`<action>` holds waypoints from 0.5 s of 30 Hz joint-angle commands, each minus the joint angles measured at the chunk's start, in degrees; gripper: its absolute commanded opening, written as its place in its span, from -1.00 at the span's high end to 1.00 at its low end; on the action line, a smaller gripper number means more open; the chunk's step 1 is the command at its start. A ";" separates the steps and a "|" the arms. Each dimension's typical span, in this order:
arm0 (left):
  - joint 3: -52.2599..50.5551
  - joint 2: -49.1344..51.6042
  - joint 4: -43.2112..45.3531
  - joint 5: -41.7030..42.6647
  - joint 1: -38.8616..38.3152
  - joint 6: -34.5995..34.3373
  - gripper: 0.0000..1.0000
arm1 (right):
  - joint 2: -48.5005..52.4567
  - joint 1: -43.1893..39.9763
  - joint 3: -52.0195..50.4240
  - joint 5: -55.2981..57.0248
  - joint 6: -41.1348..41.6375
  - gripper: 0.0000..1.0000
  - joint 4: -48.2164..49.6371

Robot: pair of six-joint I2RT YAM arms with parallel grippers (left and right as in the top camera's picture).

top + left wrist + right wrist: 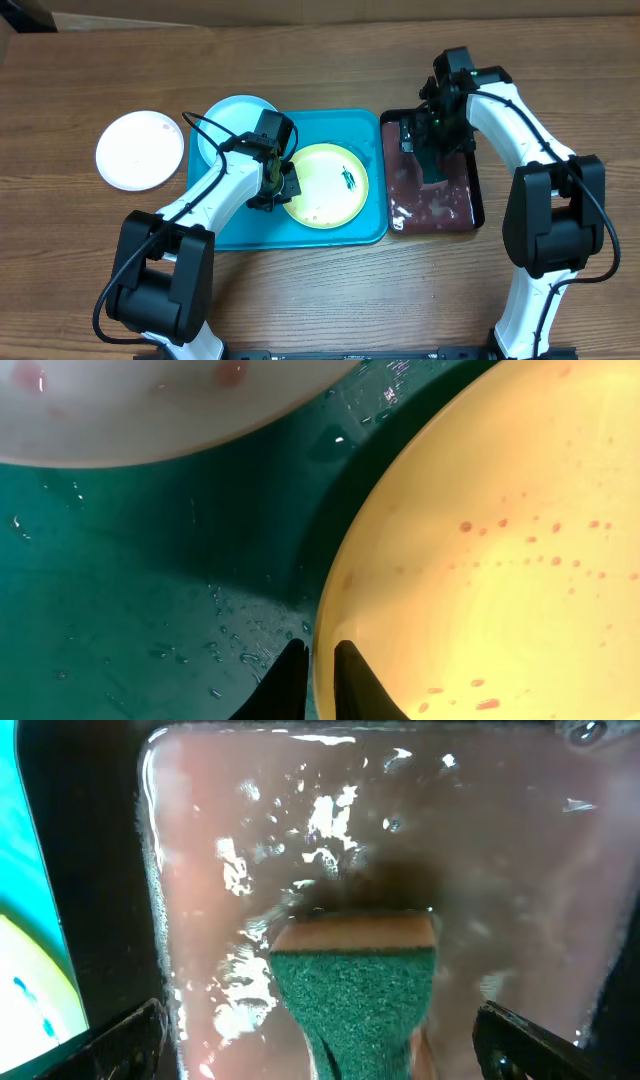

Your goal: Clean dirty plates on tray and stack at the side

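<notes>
— Closest in the left wrist view: left gripper [320,675], fingers [287,685] nearly together, clamping the rim of the yellow-green plate [480,560]. Speckled with reddish drops [465,526].

— Around it?

— Wet floor of the turquoise tray [150,580]; edge of the pale blue plate [150,410] at the top, apart from the yellow-green one.

— Right wrist view?

— Wide-spread right gripper [320,1020], holding nothing. Green-topped sponge [352,995] between the fingers, touching neither, resting in pinkish water [500,870] in the black tray [95,870].

— Overhead?

— Shows both of those plates inside the turquoise tray, pale blue at its far left corner, partly under the left arm [215,195]. White plate [140,150] out on the wooden table [330,300], left of the tray. Black tray just right of it.
</notes>
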 commanded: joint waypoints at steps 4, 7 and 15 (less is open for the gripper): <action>0.04 0.74 -0.15 -0.57 -0.26 0.74 0.74 | 0.15 -0.11 0.74 0.55 0.17 -0.13 -3.04; 0.04 0.74 -0.15 -0.55 -0.26 0.74 0.74 | 0.15 0.02 -0.13 0.55 0.20 0.16 -4.68; 0.04 0.74 -0.17 -0.55 -0.26 0.74 0.74 | 0.17 0.28 -1.79 6.69 0.17 -0.25 -3.48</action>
